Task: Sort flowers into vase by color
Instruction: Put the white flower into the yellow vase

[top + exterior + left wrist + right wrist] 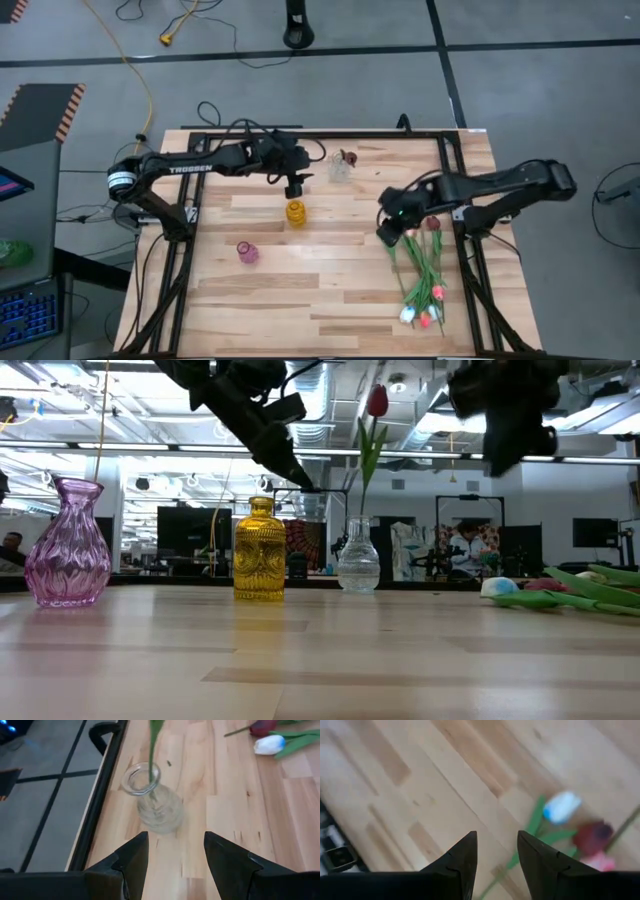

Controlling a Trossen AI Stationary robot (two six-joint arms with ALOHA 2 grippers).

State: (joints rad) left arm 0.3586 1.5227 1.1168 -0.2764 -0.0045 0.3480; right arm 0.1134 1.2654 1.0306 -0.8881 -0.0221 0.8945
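A clear glass vase [340, 170] stands at the table's far middle with one dark red tulip [376, 400] upright in it, its stem [151, 750] down through the neck. A yellow vase [296, 212] and a pink vase [247, 252] stand nearer. The other flowers [420, 275] lie loose on the table at the right, white, pink and dark red heads [561, 806] among them. My left gripper [175, 837] hangs open in the air near the clear vase, above the yellow one. My right gripper [497, 836] is open above the far end of the loose flowers.
A black frame rail [300, 133] runs around the table's edges. Bare wood lies at the near left and centre. Cables lie on the floor beyond the far edge.
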